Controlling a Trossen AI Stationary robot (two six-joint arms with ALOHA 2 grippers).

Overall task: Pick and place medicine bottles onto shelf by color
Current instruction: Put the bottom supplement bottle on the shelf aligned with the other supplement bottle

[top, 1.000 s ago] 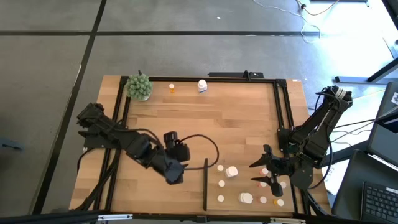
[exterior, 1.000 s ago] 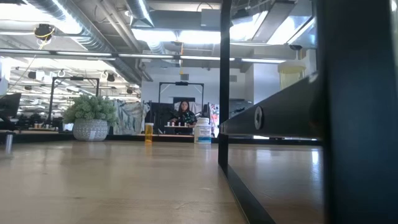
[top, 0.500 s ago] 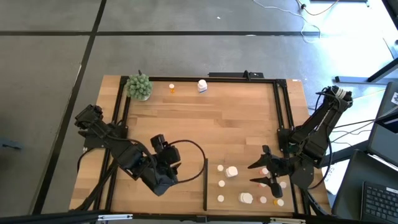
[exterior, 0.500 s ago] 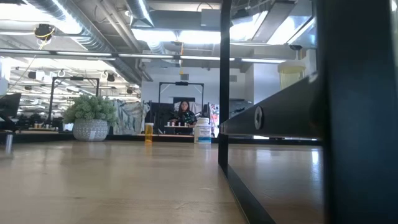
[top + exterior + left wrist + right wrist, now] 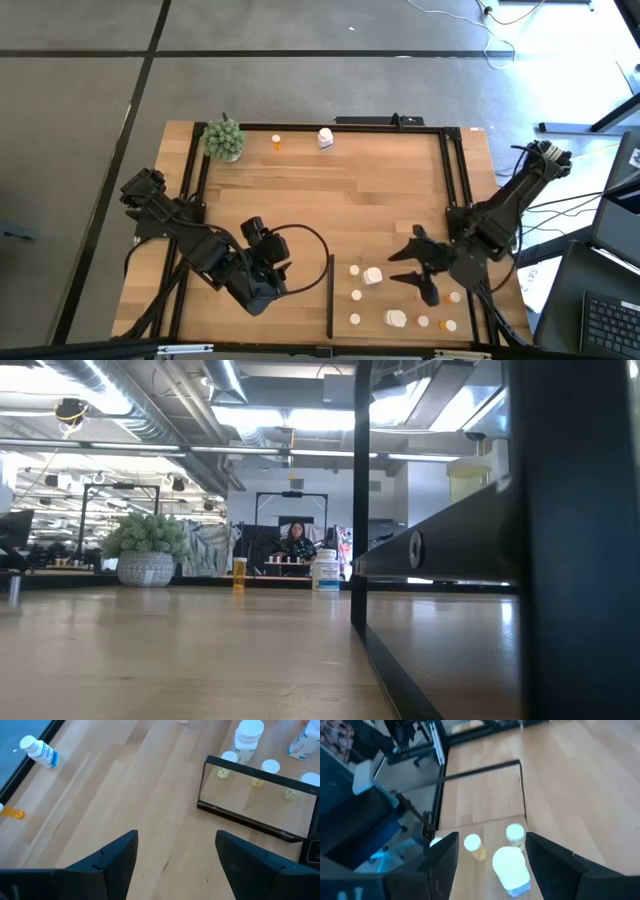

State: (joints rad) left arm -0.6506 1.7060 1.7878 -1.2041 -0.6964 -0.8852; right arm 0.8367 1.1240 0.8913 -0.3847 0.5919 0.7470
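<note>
Medicine bottles clustered beside the shelf, my two claws partly open and empty.

Small white and orange medicine bottles (image 5: 372,275) stand in a loose group on the desk (image 5: 330,190), just right of the shelf (image 5: 330,295). My right claw (image 5: 412,266) hovers at that cluster's right edge, partly open, holding nothing. My left claw (image 5: 268,290) sits left of the shelf, partly open. One orange bottle (image 5: 277,142) and one white bottle (image 5: 325,138) stand well beyond the shelf, near a green plant (image 5: 223,139).
</note>
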